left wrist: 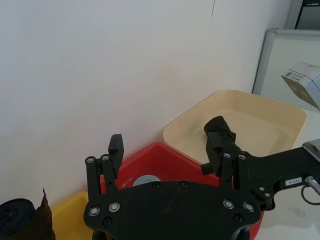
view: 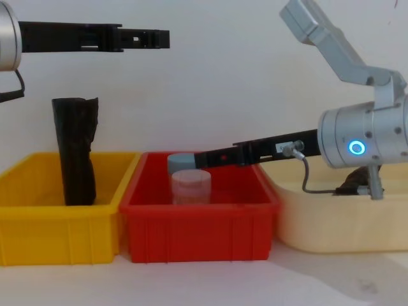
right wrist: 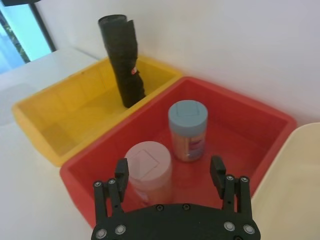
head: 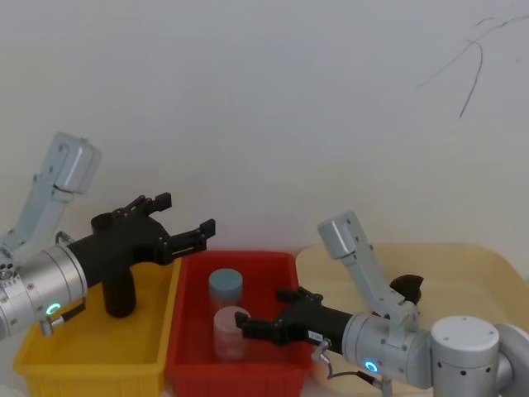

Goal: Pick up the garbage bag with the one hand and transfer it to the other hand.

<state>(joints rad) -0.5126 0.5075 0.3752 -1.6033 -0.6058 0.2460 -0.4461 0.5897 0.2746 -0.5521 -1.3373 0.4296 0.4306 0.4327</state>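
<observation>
Chest view puts the left gripper (view: 159,38) high above the yellow bin (view: 38,223). The bag (view: 73,159) stands upright in that bin, well below the hand and back under its palm, not under its fingertips, which reach out past the bag toward the red bin (view: 197,223). The left wrist view shows the two fingers spread wide with nothing between them. The bag's red spot faces the right wrist camera.

The right gripper (view: 191,159) is low over the red bin, its fingers likewise parted and empty. The blue-lid jar (right wrist: 187,130) and the pink-lid jar (right wrist: 147,167) sit just ahead of and below its tips. A second black roll (head: 407,286) lies in the cream bin (head: 463,256), behind this hand and out to its side; it is not the target.

I judge the task to be at its very start: the approach to the pick-up, with the bag untouched. The next move calls for the right gripper to reach on left across the red bin until its open fingers straddle the roll. It then needs to close firmly on the slick plastic and lift straight up, clear of the bin wall. The left gripper will have to wait where it is, fingers kept apart for the handover.
</observation>
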